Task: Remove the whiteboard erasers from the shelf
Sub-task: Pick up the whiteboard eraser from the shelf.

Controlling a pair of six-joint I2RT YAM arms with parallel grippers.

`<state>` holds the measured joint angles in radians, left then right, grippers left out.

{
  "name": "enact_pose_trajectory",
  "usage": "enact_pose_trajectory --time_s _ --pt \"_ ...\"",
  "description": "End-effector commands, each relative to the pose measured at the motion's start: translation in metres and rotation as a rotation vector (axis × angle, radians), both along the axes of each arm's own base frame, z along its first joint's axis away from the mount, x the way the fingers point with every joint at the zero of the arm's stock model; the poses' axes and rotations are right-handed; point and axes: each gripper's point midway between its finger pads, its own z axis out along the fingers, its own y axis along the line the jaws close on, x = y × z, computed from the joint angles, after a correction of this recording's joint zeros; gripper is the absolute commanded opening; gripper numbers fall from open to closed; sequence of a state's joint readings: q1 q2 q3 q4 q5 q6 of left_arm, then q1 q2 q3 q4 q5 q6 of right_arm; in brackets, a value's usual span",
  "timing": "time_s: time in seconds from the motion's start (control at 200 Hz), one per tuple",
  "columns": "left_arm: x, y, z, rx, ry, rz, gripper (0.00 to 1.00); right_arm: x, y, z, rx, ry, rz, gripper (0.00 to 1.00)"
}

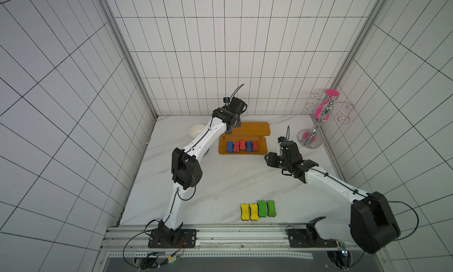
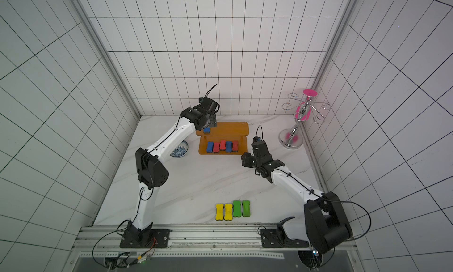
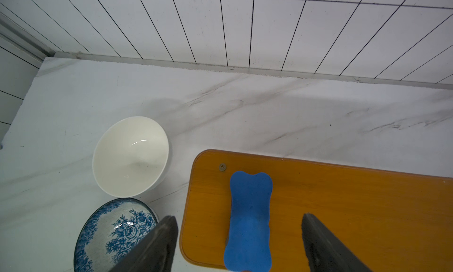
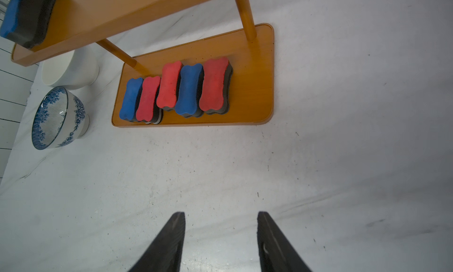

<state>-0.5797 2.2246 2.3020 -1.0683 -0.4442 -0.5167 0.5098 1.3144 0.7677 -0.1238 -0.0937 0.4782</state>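
The step in hand looks like the pick of the one blue eraser (image 3: 251, 189) that lies on the top board (image 3: 343, 209) of the shelf (image 1: 255, 129). The left gripper (image 3: 237, 218) hangs over it with its jaws wide. The eraser runs lengthwise between the fingers (image 3: 166, 234) and reaches out ahead of the tips, and bare board shows on either side of it, so nothing is gripped yet. Outside one finger, off the board's edge, a white bowl (image 3: 130, 155) and a blue patterned bowl (image 3: 115, 234) stand on the table (image 3: 269, 111). The right gripper (image 4: 220, 214) is empty, with its jaws partly apart over bare table. Well ahead of its tips a row of five erasers (image 4: 188, 89), blue and red, sits side by side on the lower board (image 4: 257, 86). Two yellow erasers (image 1: 249, 212) and two green erasers (image 1: 266, 208) lie together on the table far behind both grippers, near the arms' bases. That suggests four are off the shelf and six are left. The next move seems to call for the left gripper to come down until its fingers flank the eraser's narrow waist, close on it evenly, then lift straight up. The finger near the board's edge must not catch the rim.
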Motion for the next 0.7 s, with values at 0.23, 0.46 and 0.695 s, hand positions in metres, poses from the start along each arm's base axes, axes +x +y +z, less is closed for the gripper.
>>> enact_pose_trajectory --time_s 0.23,0.46,0.695 --pt "0.006 0.000 -0.042 0.033 0.084 -0.009 0.70 -0.004 0.001 0.008 0.044 -0.010 0.011 0.51" --pt "0.011 0.003 -0.048 0.032 0.087 -0.006 0.64 -0.005 0.003 0.010 0.057 -0.008 0.017 0.51" --pt "0.012 0.003 -0.054 0.032 0.101 -0.012 0.47 -0.006 0.005 0.012 0.070 -0.007 0.024 0.50"
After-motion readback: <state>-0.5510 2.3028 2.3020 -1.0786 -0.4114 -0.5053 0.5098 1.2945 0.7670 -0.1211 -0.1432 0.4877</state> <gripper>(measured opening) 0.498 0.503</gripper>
